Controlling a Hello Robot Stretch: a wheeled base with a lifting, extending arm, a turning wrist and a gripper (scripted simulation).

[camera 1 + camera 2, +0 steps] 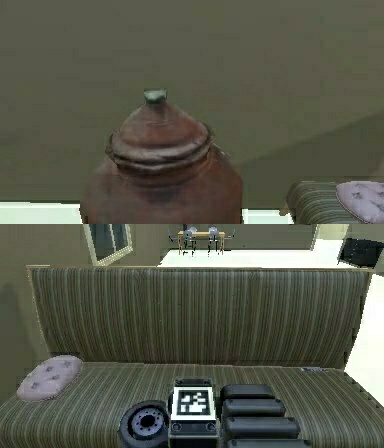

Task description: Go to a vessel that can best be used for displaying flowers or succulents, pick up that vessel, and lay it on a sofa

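A brown, round-bellied vessel with a stepped lid and a small greenish knob shows very close in the forward view's lower middle, with the pale floor behind it. A sofa with olive stripes spans the arm side view, its seat just beyond the arm. The dark arm rises from the bottom edge with a white marked square at its end. Left of the square sits the gripper's round dark body over the sofa seat. I cannot tell whether it holds anything.
A lilac cushion lies on the sofa's left end and shows again at the forward view's lower right. An olive wall stands behind the vessel. Beyond the sofa back are a table with chairs and a dark box.
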